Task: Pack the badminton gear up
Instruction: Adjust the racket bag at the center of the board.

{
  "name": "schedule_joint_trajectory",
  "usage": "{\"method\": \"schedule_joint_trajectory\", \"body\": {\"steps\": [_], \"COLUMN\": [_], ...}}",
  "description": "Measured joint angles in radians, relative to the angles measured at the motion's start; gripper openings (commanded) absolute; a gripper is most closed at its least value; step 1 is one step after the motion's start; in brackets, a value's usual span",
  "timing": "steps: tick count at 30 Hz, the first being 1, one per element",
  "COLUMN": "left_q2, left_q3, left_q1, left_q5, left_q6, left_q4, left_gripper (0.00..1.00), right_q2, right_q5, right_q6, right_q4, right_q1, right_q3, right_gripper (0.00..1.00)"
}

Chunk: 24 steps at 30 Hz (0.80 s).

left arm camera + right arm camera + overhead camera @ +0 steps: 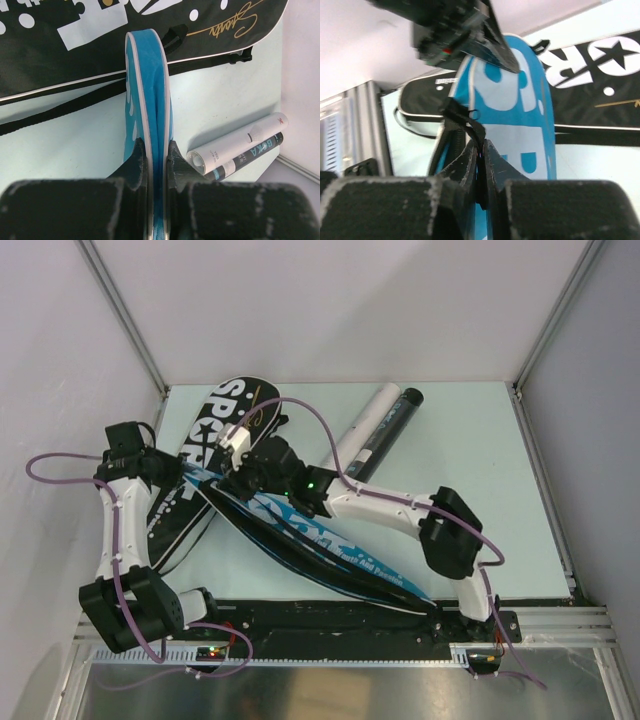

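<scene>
Evidently we are working as a pair on the blue racket-shaped fabric cover [150,75]. It lies diagonally across the pale green table [480,490], its rounded end crossing the black racket-shaped fabric cover with white SPORT lettering [215,420]. Our left gripper [156,150] is clamped on the blue cover's rounded rim and stands it on edge, which we judge anchors the cloth against sliding. Our right gripper [480,155] is pinched tight on the cover's black strap. That is likely a carrying strap, which would explain the anchoring. We see no racket or shuttlecock.

The white long tube [235,142] and black long tube [252,150] lie touching, side by side, beyond the cover to the far right. The seam runs toward the near rail [330,618], with bare table alongside it. Both wrists sit close together towards the left wall [60,390], so any pull should run away from the left arm.
</scene>
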Motion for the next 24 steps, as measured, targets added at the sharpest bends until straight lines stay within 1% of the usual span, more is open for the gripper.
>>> {"method": "schedule_joint_trajectory", "body": {"steps": [2, 5, 8, 12, 13, 18, 21, 24], "left_q2": [0.0, 0.0, -0.007, -0.007, -0.007, -0.007, -0.006, -0.006], "left_q3": [0.0, 0.001, 0.009, 0.009, 0.009, 0.009, 0.009, 0.009], "left_q1": [0.0, -0.001, -0.011, -0.011, -0.011, -0.011, -0.011, -0.011], "left_q5": [-0.002, -0.002, 0.005, -0.005, -0.006, -0.007, -0.007, -0.008], "left_q6": [0.0, -0.002, -0.001, 0.0, 0.0, 0.0, 0.0, 0.0], "left_q4": [0.0, 0.0, -0.024, -0.037, -0.036, -0.035, -0.034, -0.032], "left_gripper": [0.0, 0.0, 0.0, 0.0, 0.0, 0.0, 0.0, 0.0], "right_q2": [-0.032, -0.093, -0.104, -0.08, -0.072, -0.066, -0.066, -0.073], "right_q5": [-0.035, -0.145, -0.249, -0.385, -0.412, -0.484, -0.492, -0.491], "right_q6": [0.004, 0.036, 0.1, 0.216, 0.24, 0.341, 0.383, 0.412], "right_q4": [-0.021, -0.051, -0.032, 0.001, 0.005, 0.008, -0.014, -0.037], "right_q1": [0.002, 0.011, 0.018, 0.003, 0.002, -0.013, -0.04, -0.069], "right_q3": [-0.006, -0.008, -0.031, -0.075, -0.075, -0.075, -0.066, -0.054], "right_gripper": [0.07, 0.1, 0.14, 0.31, 0.34, 0.5, 0.52, 0.48]}}
